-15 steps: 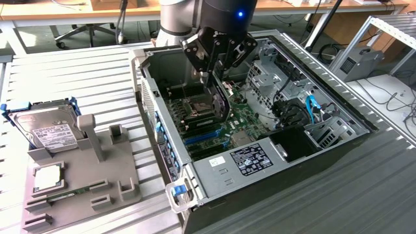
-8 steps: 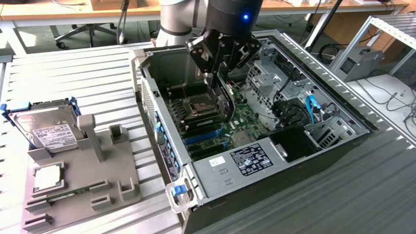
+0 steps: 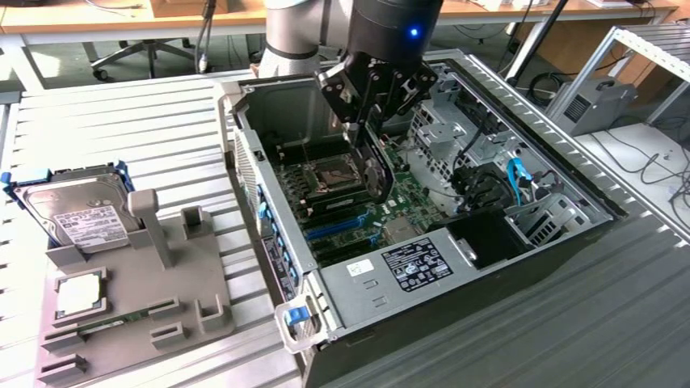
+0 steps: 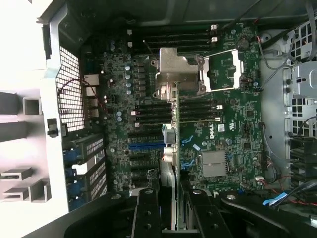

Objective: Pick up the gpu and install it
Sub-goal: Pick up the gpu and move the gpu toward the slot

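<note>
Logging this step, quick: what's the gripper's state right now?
Gripper: closed on the gpu, which it holds edge-on over the motherboard.

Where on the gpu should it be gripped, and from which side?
By its upper long edge, from straight above: the gpu hangs on edge over the motherboard, lower edge toward the slots, and the gripper pinches its two flat faces there.

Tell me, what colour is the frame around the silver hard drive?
The hard drive's frame is blue; the exterior view shows it best.
</note>
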